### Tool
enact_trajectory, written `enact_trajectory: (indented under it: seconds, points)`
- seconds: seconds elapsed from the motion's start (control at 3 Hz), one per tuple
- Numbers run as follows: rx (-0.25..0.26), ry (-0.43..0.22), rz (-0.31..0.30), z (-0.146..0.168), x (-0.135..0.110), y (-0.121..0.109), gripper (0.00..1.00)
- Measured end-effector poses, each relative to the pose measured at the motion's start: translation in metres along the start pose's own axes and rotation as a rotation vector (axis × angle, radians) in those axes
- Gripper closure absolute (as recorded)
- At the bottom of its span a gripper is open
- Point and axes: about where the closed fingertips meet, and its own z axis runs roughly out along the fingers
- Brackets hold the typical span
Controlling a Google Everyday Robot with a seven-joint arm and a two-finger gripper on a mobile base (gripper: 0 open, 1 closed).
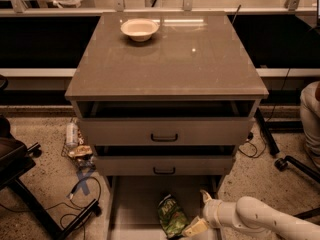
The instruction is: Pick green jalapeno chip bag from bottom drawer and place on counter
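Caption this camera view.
Open gripper low in the bottom drawer, beside the chip bag; bowl on the counter.

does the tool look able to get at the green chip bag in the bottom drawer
Probably yes: the tool sits open right beside the green jalapeno chip bag in the pulled-out bottom drawer, nothing between them.

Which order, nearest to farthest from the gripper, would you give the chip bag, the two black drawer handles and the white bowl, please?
The gripper hangs open at the right of the bottom drawer.
1. Chip bag, just left of it.
2. Lower handle, above and slightly left.
3. Upper handle, higher still.
4. White bowl, far back-left on the counter.
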Motion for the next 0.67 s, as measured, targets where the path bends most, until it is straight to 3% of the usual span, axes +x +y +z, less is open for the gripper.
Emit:
enact_trajectory:
  seconds: [0.67]
  points:
    - [-0.033, -0.094, 0.072, 0.059, 0.018, -0.033, 0.00]
